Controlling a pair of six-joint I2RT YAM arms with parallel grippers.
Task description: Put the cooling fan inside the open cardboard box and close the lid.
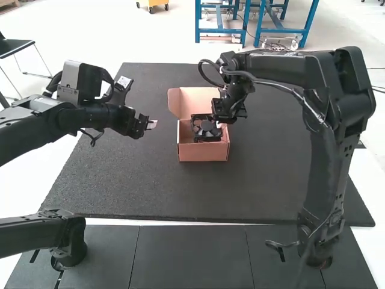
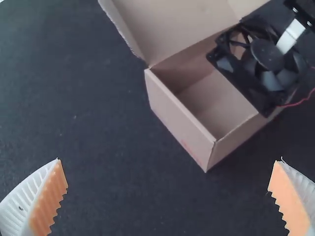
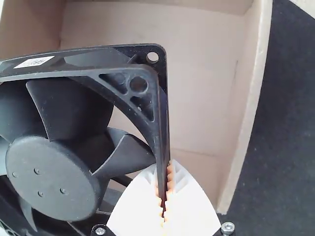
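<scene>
A dark, rough-grained rubber mat [image 1: 120,180] covers the table under both arms. Near its middle stands a small brown cardboard box [image 1: 203,150] with straight, smooth walls. Its lid [image 1: 189,99] is tipped back and open behind it, so the top is uncovered.

The fan [image 1: 206,128] is black plastic: a square frame with round holes at the corners and curved blades around a flat round hub. A thin red wire [image 2: 297,102] trails from it. It hangs tilted over the open top of the box, toward the right arm's side, with the box wall just beside it. Whether it touches the cardboard cannot be told.

The right gripper [image 3: 165,172] comes down from above the box. Its white ribbed fingers are closed narrow on one side bar of the fan's frame, orange pads pressed against the plastic from both sides.

The left gripper [image 1: 147,124] hovers above the mat, apart from the box on its left. Its ribbed fingers [image 2: 47,201] are spread wide, holding nothing.
</scene>
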